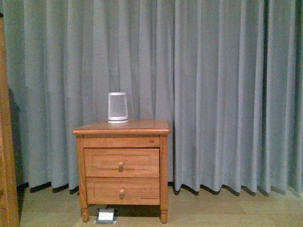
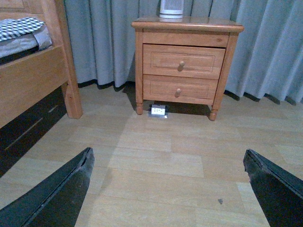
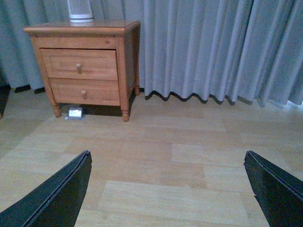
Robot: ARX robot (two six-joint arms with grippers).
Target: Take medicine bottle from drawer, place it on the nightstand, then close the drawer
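The orange-brown nightstand (image 1: 121, 128) stands against the grey curtain; it also shows in the left wrist view (image 2: 187, 24) and the right wrist view (image 3: 83, 27). Its upper drawer (image 1: 121, 162) is shut, with one round knob (image 1: 120, 166); it also shows in the left wrist view (image 2: 183, 60) and the right wrist view (image 3: 79, 64). The medicine bottle is hidden. My left gripper (image 2: 168, 163) is open and empty above the floor, well short of the nightstand. My right gripper (image 3: 168, 163) is open and empty too, to the nightstand's right. Neither arm shows in the front view.
A tall white ribbed device (image 1: 118, 108) stands on the nightstand top. The lower drawer (image 1: 122, 190) is shut. A white socket box (image 1: 106, 215) lies on the floor under the nightstand. A wooden bed frame (image 2: 35, 80) stands to the left. The floor is pale wood.
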